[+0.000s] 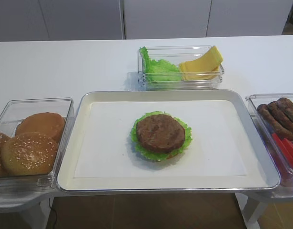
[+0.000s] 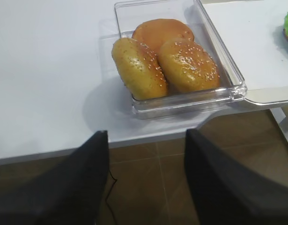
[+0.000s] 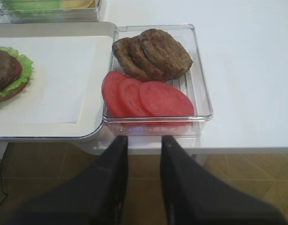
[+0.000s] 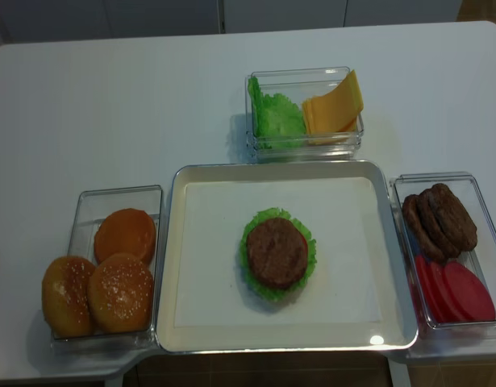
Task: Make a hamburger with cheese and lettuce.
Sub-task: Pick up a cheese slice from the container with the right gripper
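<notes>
**A:** Three clear plastic bins ring the shallow silver metal tray on the white surface; where is the burger itself?

**B:** At the middle of the tray's white paper liner; the hamburger is a round stack with a brown patty on top, a frilly green lettuce rim showing all round it, and a tan bun base peeking out at the near edge; a sliver of red shows under the patty on the right.

**A:** And the cheese?

**B:** In the clear bin behind the tray; the yellow cheese slices lean in its right half, with spare green leaves bunched in its left half; none lies on the patty.

**A:** What of the side bins?

**B:** Left bin: three golden buns, two of them sesame-topped; right bin: overlapping brown patties at the back, red tomato slices at the front.

**A:** The arms?

**B:** Both hang off the near edge of the surface, above brown floor; the left end effector has its dark fingers well apart, nothing between them, facing the bun bin; the right end effector has its fingers closer, a narrow gap still between them, empty, facing the tomato bin.
</notes>
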Robot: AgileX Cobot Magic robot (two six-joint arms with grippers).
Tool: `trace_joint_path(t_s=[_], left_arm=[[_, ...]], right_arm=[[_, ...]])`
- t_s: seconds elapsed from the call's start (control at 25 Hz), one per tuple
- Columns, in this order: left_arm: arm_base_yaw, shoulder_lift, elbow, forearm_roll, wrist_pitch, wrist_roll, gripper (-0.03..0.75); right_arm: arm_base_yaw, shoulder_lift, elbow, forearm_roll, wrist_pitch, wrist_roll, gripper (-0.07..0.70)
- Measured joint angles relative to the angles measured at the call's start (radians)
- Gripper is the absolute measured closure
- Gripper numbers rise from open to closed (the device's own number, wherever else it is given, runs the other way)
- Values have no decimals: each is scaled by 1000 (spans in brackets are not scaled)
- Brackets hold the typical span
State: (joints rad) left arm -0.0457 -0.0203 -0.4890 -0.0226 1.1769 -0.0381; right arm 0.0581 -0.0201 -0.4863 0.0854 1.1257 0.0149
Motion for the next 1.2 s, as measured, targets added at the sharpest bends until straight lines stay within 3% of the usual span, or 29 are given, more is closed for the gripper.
trace_joint_path(t_s=[0.56,1.2], left_arm=[[0,0,0,0,0,0,328],[0,0,0,0,0,0,328]], right_arm=[[0,0,0,-2,0,0,502],[0,0,0,-2,0,4,507]])
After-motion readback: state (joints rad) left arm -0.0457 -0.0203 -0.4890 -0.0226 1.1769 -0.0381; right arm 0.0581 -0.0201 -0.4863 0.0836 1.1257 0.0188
